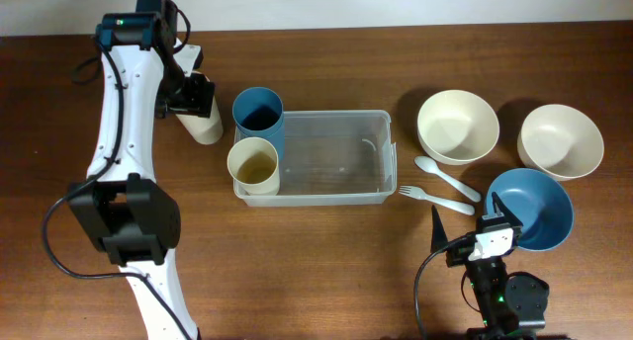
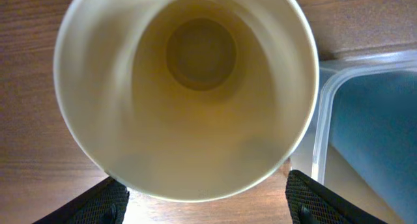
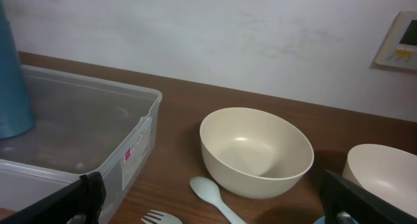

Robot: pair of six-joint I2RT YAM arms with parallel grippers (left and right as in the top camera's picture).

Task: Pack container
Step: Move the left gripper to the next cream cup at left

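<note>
Brown wooden bench point(image 1: 326, 271) under a pale wall point(image 3: 195, 28), and your left arm point(image 1: 119, 113) is the biggest thing on it, its base cut off at the bottom edge of the overhead view. The container point(image 1: 388, 157) sits mid-bench, long side across, with the bowls off its right end. Its label point(image 3: 135, 157) is too small to read.

Three bowls next. The cream bowl point(image 1: 457, 126) stands nearest the container and the second cream bowl point(image 1: 561, 140) is beside it, clipped by the right wrist view. The blue bowl point(image 1: 539, 197) is partly covered by your right wrist.

Your left pincer point(image 2: 202, 198) is spread wide over the cream cup point(image 2: 195, 87), just left of the container. A finger point(image 2: 107, 201) hovers at each side, and the tips are near the rim. That view is blurred.

A blue cup point(image 1: 258, 111) and a second cream cup point(image 1: 253, 165) stand side by side at the container's left end.

Your right pincer point(image 3: 212, 191) gapes wide, holding nothing.

A spoon point(image 1: 445, 177) and a fork point(image 1: 430, 197) lie between the container and the blue bowl.
</note>
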